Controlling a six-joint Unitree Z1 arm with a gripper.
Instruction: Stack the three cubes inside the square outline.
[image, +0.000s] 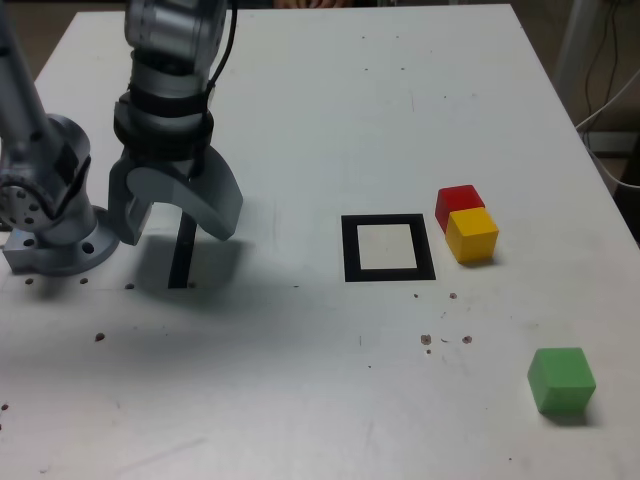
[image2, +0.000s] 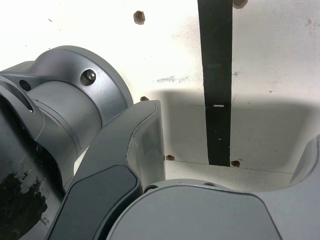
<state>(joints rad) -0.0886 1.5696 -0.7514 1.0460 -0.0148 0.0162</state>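
Near the tabletop's (image: 300, 130) left edge in the exterior view, the gripper (image: 177, 228) hangs with jaws spread wide and empty above a thin black strip (image: 182, 255). Toward the middle lies the square outline (image: 387, 248), nothing in it. Just beyond it, toward the right edge, the red cube (image: 458, 203) touches the yellow cube (image: 471, 234); the green cube (image: 561, 380) sits alone near the front right corner

Red cube (image: 459, 200), yellow cube (image: 472, 235), green cube (image: 561, 380); black-framed white square outline (image: 388, 247).

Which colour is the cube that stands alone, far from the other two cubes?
Green. The lone cube shows best in the exterior view, toward its lower right.
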